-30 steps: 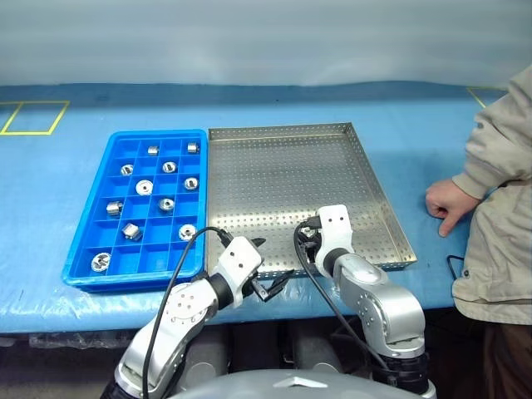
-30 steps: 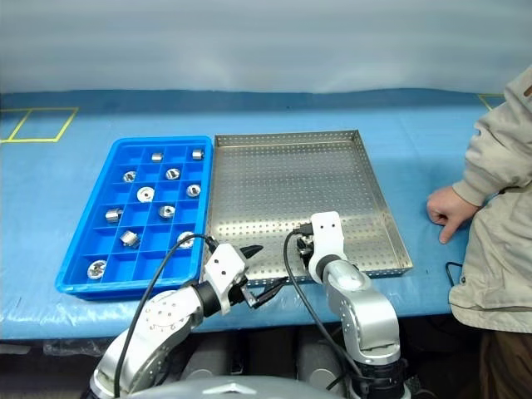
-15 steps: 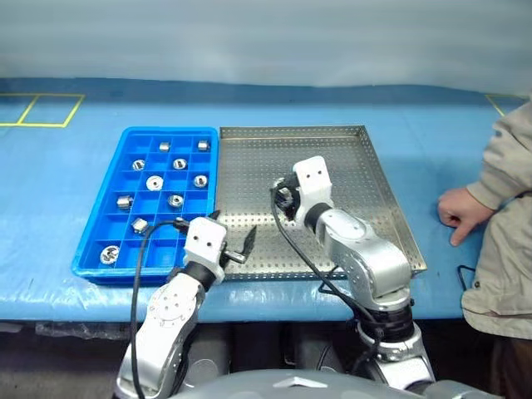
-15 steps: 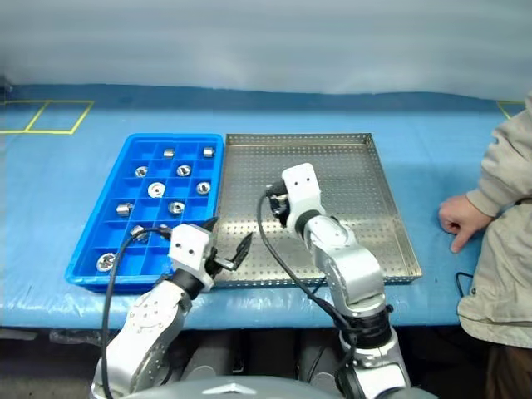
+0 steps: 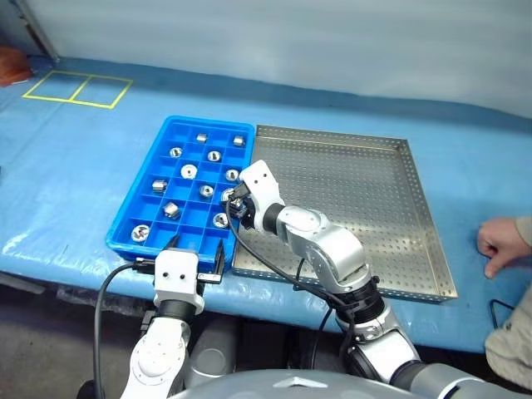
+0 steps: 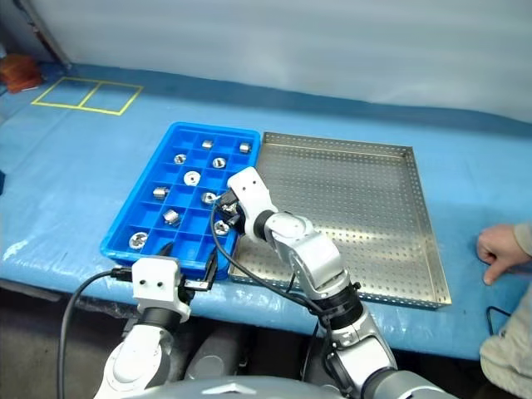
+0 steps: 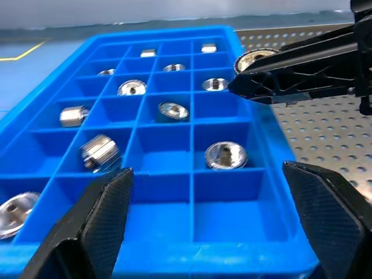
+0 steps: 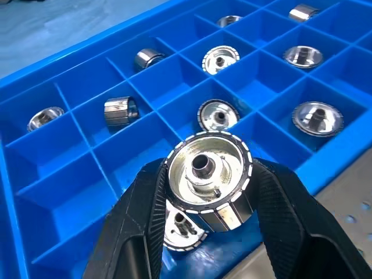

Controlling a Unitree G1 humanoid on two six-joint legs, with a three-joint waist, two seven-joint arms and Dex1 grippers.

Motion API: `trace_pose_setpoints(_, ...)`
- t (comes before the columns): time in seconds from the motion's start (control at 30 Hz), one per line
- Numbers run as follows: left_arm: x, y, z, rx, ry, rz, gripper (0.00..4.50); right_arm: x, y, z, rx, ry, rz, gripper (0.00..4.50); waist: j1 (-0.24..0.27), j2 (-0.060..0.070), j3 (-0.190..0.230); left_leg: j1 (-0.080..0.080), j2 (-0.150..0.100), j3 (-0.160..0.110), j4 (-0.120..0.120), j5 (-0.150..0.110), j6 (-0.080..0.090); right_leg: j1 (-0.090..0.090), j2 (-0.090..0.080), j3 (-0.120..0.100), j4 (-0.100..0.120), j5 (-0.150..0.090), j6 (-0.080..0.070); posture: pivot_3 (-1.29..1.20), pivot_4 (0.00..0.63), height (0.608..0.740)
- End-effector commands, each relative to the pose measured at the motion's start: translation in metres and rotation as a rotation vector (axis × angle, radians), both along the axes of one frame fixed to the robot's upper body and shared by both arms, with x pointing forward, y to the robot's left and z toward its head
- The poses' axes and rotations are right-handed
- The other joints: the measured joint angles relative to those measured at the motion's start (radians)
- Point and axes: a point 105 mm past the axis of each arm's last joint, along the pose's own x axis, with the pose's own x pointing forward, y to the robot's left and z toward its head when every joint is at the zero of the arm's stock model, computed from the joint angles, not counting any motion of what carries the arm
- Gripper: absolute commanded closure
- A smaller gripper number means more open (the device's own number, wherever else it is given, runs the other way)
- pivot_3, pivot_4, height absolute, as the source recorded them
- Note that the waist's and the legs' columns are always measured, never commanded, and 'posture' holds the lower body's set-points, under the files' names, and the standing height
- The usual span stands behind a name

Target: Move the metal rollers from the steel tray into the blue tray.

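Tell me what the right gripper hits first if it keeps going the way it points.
Probably the blue tray: the right gripper, shut on a roller, points down at its compartments, perhaps at the roller just beneath; depth unclear.

Four views: two from the head looking down, two from the wrists close in.

The left and right eye views look forward and down from above the tabletop (image 5: 75,158), near enough to hold the whole blue tray (image 5: 133,212) at about 10 o'clock and the steel tray (image 5: 366,199) at about 2 o'clock; both show the same scene, slightly offset. The left wrist view sits low at the blue tray's near rim, facing along its compartments. The right wrist view hangs very close over the same compartments, with a roller (image 8: 209,177) between its jaws. All four share the blue tray.
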Motion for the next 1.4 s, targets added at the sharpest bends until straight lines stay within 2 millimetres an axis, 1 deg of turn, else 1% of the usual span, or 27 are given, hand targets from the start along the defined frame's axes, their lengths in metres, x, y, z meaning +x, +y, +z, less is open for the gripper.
trace_pose_setpoints(0.03, -0.003, 0.004, 0.014, 0.0, -0.072, 0.027, 0.0, -0.005, 0.015, 0.013, 0.045, -0.041, 0.067, 2.64, 0.029, 0.0, 0.0, 0.0, 0.0, 0.0, 0.0, 0.0, 0.0, 0.0, 0.0, 0.0, 0.0, 0.0, 0.0, 0.59, 0.15, 0.74)
trace_pose_setpoints(0.13, -0.004, 0.007, 0.012, -0.006, -0.078, 0.036, 0.0, -0.008, 0.019, 0.008, 0.046, -0.02, 0.093, 2.64, 0.075, 0.0, 0.0, -0.003, 0.001, 0.0, 0.0, 0.0, 0.0, -0.003, 0.0, -0.001, 0.0, 0.0, 0.0, 0.6, 0.15, 0.74)
trace_pose_setpoints(0.23, -0.006, 0.008, 0.011, -0.015, -0.083, 0.043, 0.0, -0.012, 0.022, -0.001, 0.034, 0.01, 0.119, 2.64, 0.126, -0.001, 0.0, -0.005, 0.0, 0.001, 0.0, 0.0, -0.001, -0.005, 0.0, -0.002, 0.0, 0.0, 0.0, 0.61, 0.15, 0.74)
trace_pose_setpoints(0.3, -0.008, 0.01, 0.01, -0.012, -0.078, 0.045, 0.0, -0.015, 0.024, -0.006, 0.031, 0.03, 0.134, 2.64, 0.157, -0.001, -0.001, -0.011, 0.0, 0.0, 0.001, 0.0, -0.001, -0.01, 0.001, -0.002, 0.001, 0.001, 0.001, 0.61, 0.15, 0.74)
trace_pose_setpoints(0.33, -0.009, 0.01, 0.009, -0.01, -0.076, 0.047, 0.0, -0.016, 0.024, -0.008, 0.029, 0.035, 0.138, 2.64, 0.174, -0.001, -0.001, -0.013, 0.0, 0.001, 0.002, 0.0, -0.001, -0.013, 0.001, -0.002, 0.001, 0.004, 0.006, 0.62, 0.15, 0.74)
trace_pose_setpoints(0.43, -0.011, 0.012, 0.008, -0.006, -0.071, 0.05, 0.0, -0.017, 0.023, -0.012, 0.019, 0.046, 0.137, 2.64, 0.227, -0.002, -0.001, -0.015, 0.0, 0.003, 0.003, -0.001, -0.001, -0.014, 0.001, -0.004, 0.0, 0.004, 0.006, 0.62, 0.15, 0.74)
trace_pose_setpoints(0.53, -0.011, 0.012, 0.007, -0.005, -0.068, 0.047, 0.0, -0.015, 0.018, -0.014, 0.01, 0.047, 0.121, 2.64, 0.264, -0.003, -0.002, -0.013, 0.001, 0.003, 0.003, -0.001, -0.002, -0.016, 0.001, -0.006, 0.0, 0.002, 0.005, 0.61, 0.15, 0.74)
trace_pose_setpoints(0.6, -0.012, 0.011, 0.007, -0.006, -0.066, 0.037, 0.0, -0.013, 0.014, -0.013, 0.005, 0.043, 0.11, 2.64, 0.279, -0.003, -0.003, -0.013, 0.001, 0.004, 0.003, -0.002, -0.003, -0.016, 0.001, -0.007, 0.0, 0.0, 0.001, 0.6, 0.15, 0.74)
trace_pose_setpoints(0.87, -0.01, 0.006, 0.005, -0.018, -0.063, -0.006, 0.0, -0.008, -0.013, -0.008, -0.021, 0.028, 0.056, 2.64, 0.322, -0.004, -0.006, -0.013, 0.0, 0.001, 0.004, -0.003, -0.006, -0.015, 0.0, -0.016, 0.0, 0.0, 0.001, 0.56, 0.15, 0.74)
trace_pose_setpoints(0.97, -0.008, 0.004, 0.005, -0.021, -0.064, -0.021, 0.0, -0.011, -0.02, -0.01, -0.041, 0.037, 0.047, 2.64, 0.329, -0.004, -0.006, -0.014, 0.0, 0.0, 0.004, -0.004, -0.007, -0.014, 0.001, -0.018, 0.001, 0.0, 0.001, 0.55, 0.15, 0.74)
trace_pose_setpoints(1.17, -0.003, 0.001, 0.005, -0.023, -0.068, -0.042, 0.0, -0.018, -0.027, -0.016, -0.068, 0.062, 0.049, 2.64, 0.329, -0.004, -0.007, -0.014, 0.001, -0.001, 0.005, -0.004, -0.007, -0.013, 0.001, -0.02, 0.001, 0.0, 0.0, 0.53, 0.15, 0.74)
trace_pose_setpoints(1.2, -0.003, 0.0, 0.006, -0.023, -0.069, -0.044, 0.0, -0.019, -0.028, -0.016, -0.069, 0.065, 0.052, 1.92, 0.329, -0.003, -0.007, -0.014, 0.001, -0.001, 0.005, -0.004, -0.007, -0.012, 0.001, -0.02, 0.001, 0.0, 0.0, 0.53, 0.15, 0.74)
trace_pose_setpoints(1.3, -0.002, 0.0, 0.007, -0.02, -0.07, -0.053, 0.0, -0.021, -0.029, -0.014, -0.067, 0.061, 0.058, 1.1, 0.327, -0.003, -0.008, -0.014, 0.001, -0.002, 0.005, -0.004, -0.007, -0.012, 0.001, -0.02, 0.001, 0.0, 0.0, 0.52, 0.15, 0.74)
trace_pose_setpoints(1.4, -0.001, -0.001, 0.009, -0.021, -0.072, -0.064, 0.0, -0.019, -0.032, -0.007, -0.052, 0.038, 0.044, 0.06, 0.323, -0.003, -0.008, -0.014, 0.0, -0.002, 0.005, -0.004, -0.008, -0.012, 0.001, -0.021, 0.001, 0.0, 0.0, 0.5, 0.15, 0.74)
